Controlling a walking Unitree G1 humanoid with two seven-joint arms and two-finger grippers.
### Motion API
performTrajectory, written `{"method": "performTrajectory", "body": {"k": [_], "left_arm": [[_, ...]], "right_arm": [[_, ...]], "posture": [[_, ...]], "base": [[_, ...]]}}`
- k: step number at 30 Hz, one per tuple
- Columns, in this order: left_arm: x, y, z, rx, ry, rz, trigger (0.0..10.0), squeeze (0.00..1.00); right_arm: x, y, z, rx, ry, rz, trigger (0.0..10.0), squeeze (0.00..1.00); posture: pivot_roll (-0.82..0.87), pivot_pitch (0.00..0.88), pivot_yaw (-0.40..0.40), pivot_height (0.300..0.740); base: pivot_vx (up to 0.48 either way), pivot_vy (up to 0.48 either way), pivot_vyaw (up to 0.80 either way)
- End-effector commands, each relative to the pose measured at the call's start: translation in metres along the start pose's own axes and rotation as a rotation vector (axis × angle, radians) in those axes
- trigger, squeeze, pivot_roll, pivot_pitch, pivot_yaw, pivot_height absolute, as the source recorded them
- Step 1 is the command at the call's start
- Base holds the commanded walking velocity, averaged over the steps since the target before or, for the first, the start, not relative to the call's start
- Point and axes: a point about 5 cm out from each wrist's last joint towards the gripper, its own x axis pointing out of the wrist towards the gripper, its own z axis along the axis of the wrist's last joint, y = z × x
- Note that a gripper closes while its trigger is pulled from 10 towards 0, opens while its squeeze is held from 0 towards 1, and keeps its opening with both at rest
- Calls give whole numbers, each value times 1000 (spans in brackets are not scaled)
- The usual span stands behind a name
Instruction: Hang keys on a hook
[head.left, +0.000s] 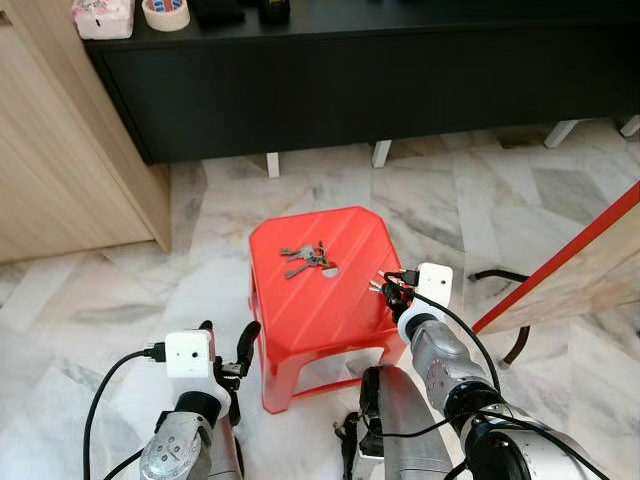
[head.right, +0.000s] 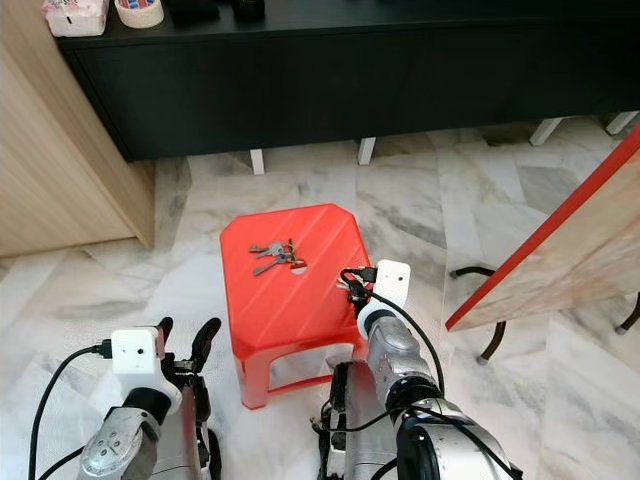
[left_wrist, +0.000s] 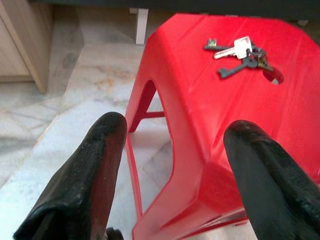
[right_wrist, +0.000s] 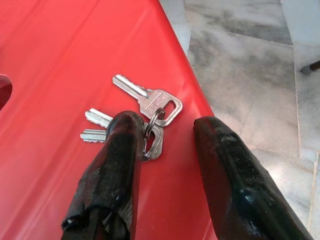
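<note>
Key bunches: two. Dark bunch of keys on a ring (head.left: 305, 258) lies near the middle of the red plastic stool (head.left: 300, 310), just beside the stool's hole. Silver bunch of three keys on a ring (right_wrist: 145, 117) lies at the stool's right edge.
Stools: one, red moulded plastic, standing on the grey-veined marble floor (head.left: 90, 310).
Right gripper (right_wrist: 165, 132): down at the stool's right edge over the silver keys, fingers parted with a moderate gap, nothing clamped. One finger (right_wrist: 117, 165) lies over part of the silver bunch and its ring; the other sits out past the stool's edge.
Left gripper (head.left: 228, 345): low beside the stool's left front corner, fingers spread wide, holding nothing, off the stool.
Dark keys vs left gripper: well apart, keys further in on the seat.
Black low cabinet (head.left: 400, 80): one, behind the stool on white legs.
On cabinet top: one roll of tape (head.left: 166, 13), one pink-and-white box (head.left: 103, 17), some dark items too cropped to tell.
Light wood cabinet (head.left: 60, 150): one, at the left.
Wooden board with red edge (head.left: 580, 260): one, leaning at the right.
</note>
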Motion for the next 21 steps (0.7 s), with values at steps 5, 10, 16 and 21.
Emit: {"method": "performTrajectory", "body": {"k": [5, 10, 16, 21], "left_arm": [[-8, -2, -6, 8, 39, 7, 10000, 0], [-10, -2, -7, 7, 45, 8, 10000, 0], [-11, -2, -7, 6, 52, 14, 10000, 0], [-9, -1, -8, 9, 53, 16, 10000, 0]], "right_arm": [[0, -2, -4, 26, 32, -12, 10000, 0], [0, -1, -4, 24, 38, -7, 745, 0], [0, 0, -5, 16, 44, 3, 0, 0], [0, 1, -6, 12, 45, 5, 0, 0]], "posture": [[76, 331, -111, 564], [75, 338, -114, 564], [74, 337, -117, 564], [73, 331, -117, 564]], "base": [[0, 0, 0], [0, 0, 0], [0, 0, 0], [0, 0, 0]]}}
